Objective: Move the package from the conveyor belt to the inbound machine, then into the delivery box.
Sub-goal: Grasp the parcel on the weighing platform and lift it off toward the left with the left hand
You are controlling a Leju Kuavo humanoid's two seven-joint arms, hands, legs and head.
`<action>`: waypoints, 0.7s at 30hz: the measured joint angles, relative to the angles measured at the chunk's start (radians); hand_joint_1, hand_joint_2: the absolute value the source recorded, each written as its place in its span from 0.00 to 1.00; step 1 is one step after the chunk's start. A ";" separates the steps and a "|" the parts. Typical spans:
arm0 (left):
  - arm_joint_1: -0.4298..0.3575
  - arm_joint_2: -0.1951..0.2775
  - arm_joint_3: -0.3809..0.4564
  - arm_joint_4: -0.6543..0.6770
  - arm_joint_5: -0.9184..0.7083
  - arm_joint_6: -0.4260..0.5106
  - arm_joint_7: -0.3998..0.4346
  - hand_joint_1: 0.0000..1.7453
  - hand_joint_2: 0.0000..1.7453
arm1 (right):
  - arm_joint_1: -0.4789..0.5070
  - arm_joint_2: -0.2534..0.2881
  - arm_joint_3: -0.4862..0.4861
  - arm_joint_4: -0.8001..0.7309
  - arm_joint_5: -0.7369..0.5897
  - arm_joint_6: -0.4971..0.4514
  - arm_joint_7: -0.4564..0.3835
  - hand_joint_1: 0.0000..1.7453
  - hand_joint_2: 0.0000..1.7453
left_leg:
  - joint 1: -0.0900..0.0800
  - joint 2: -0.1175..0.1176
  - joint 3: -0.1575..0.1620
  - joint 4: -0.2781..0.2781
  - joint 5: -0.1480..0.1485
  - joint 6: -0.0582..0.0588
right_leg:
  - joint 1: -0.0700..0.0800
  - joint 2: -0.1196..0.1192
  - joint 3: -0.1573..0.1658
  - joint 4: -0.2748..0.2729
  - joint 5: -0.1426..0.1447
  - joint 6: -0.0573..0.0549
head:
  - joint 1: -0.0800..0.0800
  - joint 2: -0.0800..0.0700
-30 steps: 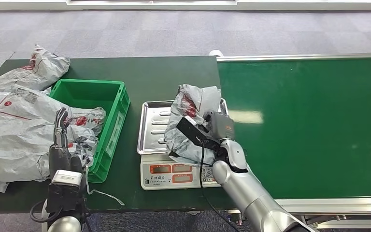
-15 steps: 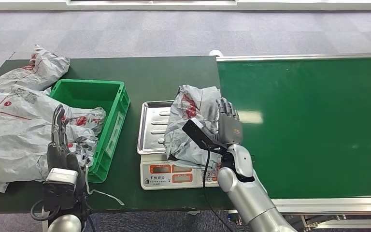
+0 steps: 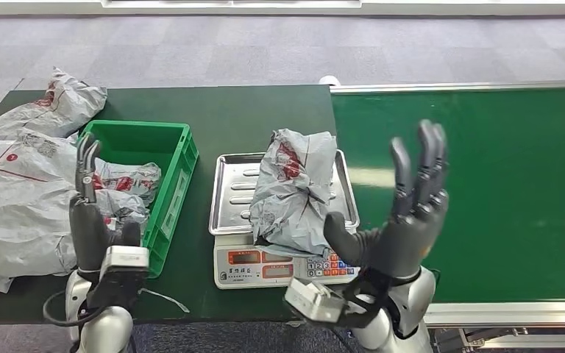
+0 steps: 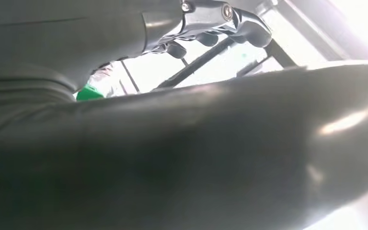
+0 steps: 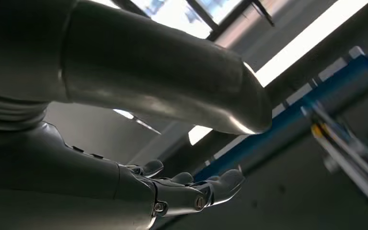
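Observation:
A crumpled grey package (image 3: 294,190) with red print lies on the steel tray of the weighing scale (image 3: 229,193), nothing touching it. My right hand (image 3: 403,218) is raised near the camera in front of the scale's right side, palm up, fingers spread, holding nothing; the right wrist view shows its thumb (image 5: 172,86) and fingers (image 5: 191,191) apart. My left hand (image 3: 92,213) stands upright at the front left, fingers extended, beside the green delivery box (image 3: 175,193). The green conveyor belt (image 3: 485,184) stretches off to the right.
Several grey packages (image 3: 22,198) are heaped on the dark green table (image 3: 235,118) left of the box, some spilling into it. The scale's keypad (image 3: 265,266) faces me. The belt's metal rail (image 3: 507,312) runs along the front right.
My right hand let go of the package on the scale, drew back toward me and rose, turning palm up with fingers spread. The left hand lifted slightly.

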 joint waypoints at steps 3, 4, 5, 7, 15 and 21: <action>-0.085 0.048 -0.022 0.071 -0.057 -0.092 0.051 0.00 1.00 | 0.049 0.031 -0.061 -0.106 -0.122 -0.001 -0.110 0.00 0.00 | 0.000 0.001 0.000 0.000 0.001 0.000 | 0.000 0.000 0.000 0.000 0.001 -0.001 | 0.000 0.000; -0.120 0.063 -0.031 0.101 -0.074 -0.119 0.067 0.00 1.00 | 0.058 0.034 -0.076 -0.125 -0.142 -0.001 -0.116 0.00 0.00 | 0.000 0.002 0.000 0.000 0.001 0.000 | 0.000 0.000 0.000 0.000 0.002 -0.001 | 0.000 0.000; -0.158 0.076 -0.041 0.135 -0.087 -0.149 0.080 0.00 1.00 | 0.067 0.034 -0.089 -0.138 -0.159 0.000 -0.121 0.00 0.00 | 0.000 0.002 0.001 0.000 0.002 0.000 | 0.000 0.001 0.000 0.000 0.003 -0.001 | 0.000 0.000; -0.235 0.099 -0.061 0.208 -0.099 -0.206 0.095 0.00 1.00 | 0.083 0.034 -0.110 -0.151 -0.182 0.000 -0.132 0.00 0.00 | 0.000 0.003 0.001 0.000 0.003 -0.001 | -0.001 0.001 0.000 0.000 0.005 -0.001 | 0.000 0.000; -0.386 0.142 -0.110 0.379 -0.089 -0.300 0.104 0.00 1.00 | 0.113 0.034 -0.142 -0.164 -0.191 0.000 -0.143 0.00 0.00 | 0.000 0.004 0.001 0.000 0.005 -0.002 | 0.000 0.003 -0.002 0.000 0.007 -0.002 | 0.000 0.000; -0.668 0.146 -0.236 0.695 -0.062 -0.524 0.064 0.00 1.00 | 0.132 0.024 -0.151 -0.154 -0.225 0.001 -0.143 0.00 0.00 | 0.000 0.002 -0.002 0.001 0.007 -0.001 | 0.000 0.001 -0.003 0.001 0.008 -0.002 | 0.000 0.000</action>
